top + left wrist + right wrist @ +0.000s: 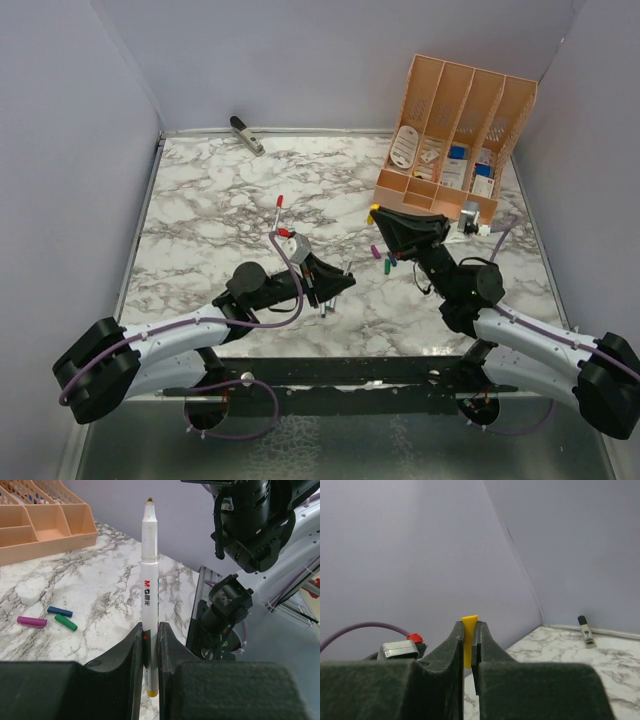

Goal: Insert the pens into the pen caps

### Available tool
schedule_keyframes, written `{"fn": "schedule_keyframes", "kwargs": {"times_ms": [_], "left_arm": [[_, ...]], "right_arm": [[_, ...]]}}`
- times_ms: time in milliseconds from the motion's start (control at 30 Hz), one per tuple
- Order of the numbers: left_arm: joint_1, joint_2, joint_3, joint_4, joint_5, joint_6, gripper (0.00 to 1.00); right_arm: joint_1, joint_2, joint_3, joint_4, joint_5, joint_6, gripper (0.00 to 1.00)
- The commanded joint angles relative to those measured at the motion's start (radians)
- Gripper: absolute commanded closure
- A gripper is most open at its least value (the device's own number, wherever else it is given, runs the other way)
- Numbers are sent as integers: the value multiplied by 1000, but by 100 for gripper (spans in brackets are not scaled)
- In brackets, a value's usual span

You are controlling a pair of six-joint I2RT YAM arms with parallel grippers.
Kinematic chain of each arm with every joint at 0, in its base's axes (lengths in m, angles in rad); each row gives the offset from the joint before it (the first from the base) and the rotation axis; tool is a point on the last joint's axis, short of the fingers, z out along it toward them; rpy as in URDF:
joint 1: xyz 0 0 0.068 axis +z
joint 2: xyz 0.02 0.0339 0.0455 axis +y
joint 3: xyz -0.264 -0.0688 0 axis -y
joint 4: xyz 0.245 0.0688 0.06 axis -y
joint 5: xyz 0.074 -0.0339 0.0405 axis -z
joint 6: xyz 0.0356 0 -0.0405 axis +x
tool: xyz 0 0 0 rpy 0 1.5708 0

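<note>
Left wrist view gives us what the overhead one barely shows. The left gripper (150, 632) is clenched on a white pen (149, 580), which stands upright between the fingers with its felt tip up and a yellow end below the pads. Past it on the marble lie three caps close together: a magenta cap (31, 621), a blue cap (60, 611) and a green cap (66, 622), the last two just beside each other.

Only the right wrist view tells us that the right gripper (470, 630) is grasping a yellow cap (469, 642), pinched between its fingertips and poking just past them. From above we see no more than a yellow speck at that gripper's nose.

Top external view adds the layout. Both grippers hang over the middle of the table (200, 200), apart, with the loose caps on the marble between them, nearer the right one. A second pen (277, 213), red-tipped, lies just beyond the left gripper. An orange organizer (455, 130) fills the far right corner, close behind the right gripper. A grey tool (247, 135) lies at the far edge. Bare marble stretches across the far left as far as the walls.
</note>
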Motion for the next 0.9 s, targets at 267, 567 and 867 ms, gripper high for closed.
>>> {"fn": "schedule_keyframes", "kwargs": {"times_ms": [267, 567, 867], "left_arm": [[2, 53, 34, 177, 64, -86, 100], [2, 75, 58, 199, 94, -110, 100], [3, 61, 49, 198, 88, -112, 100]], "right_arm": [[1, 33, -34, 253, -180, 96, 99], [2, 54, -21, 202, -211, 112, 99], [2, 34, -40, 151, -204, 104, 99]]}}
